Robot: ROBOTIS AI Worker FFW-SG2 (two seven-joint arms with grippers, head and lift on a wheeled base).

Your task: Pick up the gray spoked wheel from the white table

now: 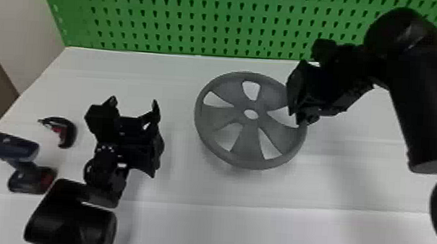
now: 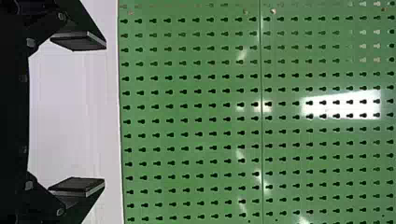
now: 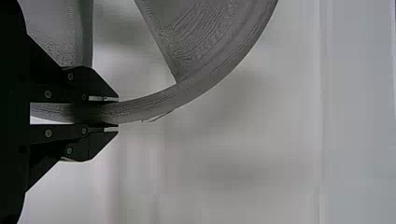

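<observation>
My right gripper (image 1: 297,115) is at the right side of the gray spoked wheel (image 1: 250,141) in the head view. In the right wrist view the fingers of the right gripper (image 3: 112,112) are shut on the rim of the wheel (image 3: 205,86), one on each face. The wheel is tilted over the white table (image 1: 174,186), with a shadow below its near edge; whether it touches the table I cannot tell. My left gripper (image 1: 133,105) is left of the wheel, apart from it, and in the left wrist view the left gripper (image 2: 77,114) stands wide open with nothing between its fingers.
A dark cordless drill (image 1: 27,153) lies at the table's left side, with a small black and red object (image 1: 67,133) behind it. A green pegboard (image 1: 198,17) stands along the table's back edge. The right arm reaches in over the table's right side.
</observation>
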